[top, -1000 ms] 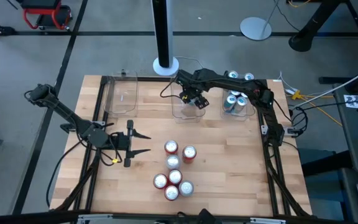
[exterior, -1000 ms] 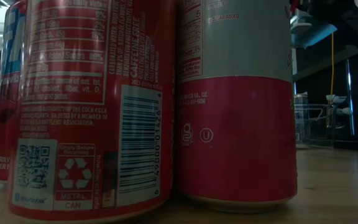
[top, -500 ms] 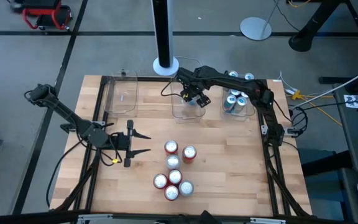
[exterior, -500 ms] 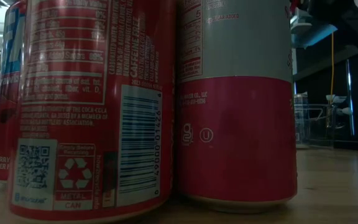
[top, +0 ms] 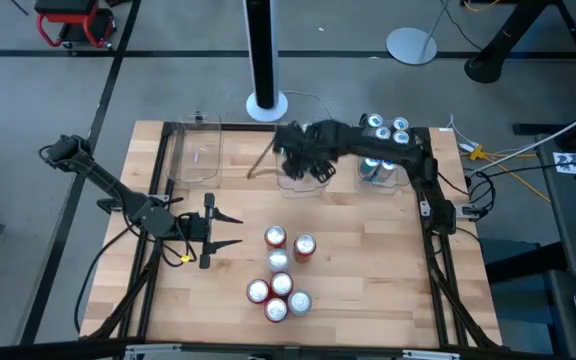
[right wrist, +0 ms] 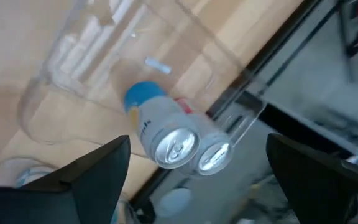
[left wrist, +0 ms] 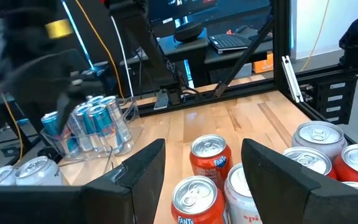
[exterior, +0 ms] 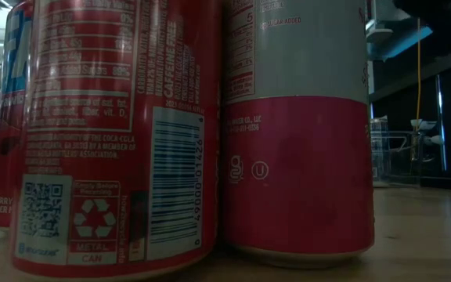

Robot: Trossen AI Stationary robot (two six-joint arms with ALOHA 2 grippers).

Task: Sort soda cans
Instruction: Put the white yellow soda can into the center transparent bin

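Observation:
Several red and silver-and-red soda cans (top: 281,272) stand upright in a cluster at the table's middle; the low view shows a red one (exterior: 116,133) and a silver-and-red one (exterior: 296,125) close up. Teal cans (top: 380,165) fill the far right bin. Two silver cans stand in the clear middle bin (top: 288,185). My right gripper (top: 303,163) hangs open above that bin, apart from the cans (right wrist: 197,171). My left gripper (top: 238,231) waits open, level, left of the cluster (left wrist: 202,171).
An empty clear bin (top: 196,150) stands at the far left. A black frame (top: 158,190) runs along the table's edges. A black pole on a white base (top: 266,100) stands behind the far edge. Bare wood lies between the cluster and the bins.
My right gripper has risen out of the middle bin, shifting a little toward the table's left and turning as it goes; its fingers hold nothing. The silver cans stay standing in the bin. My left arm and the cluster have kept still.

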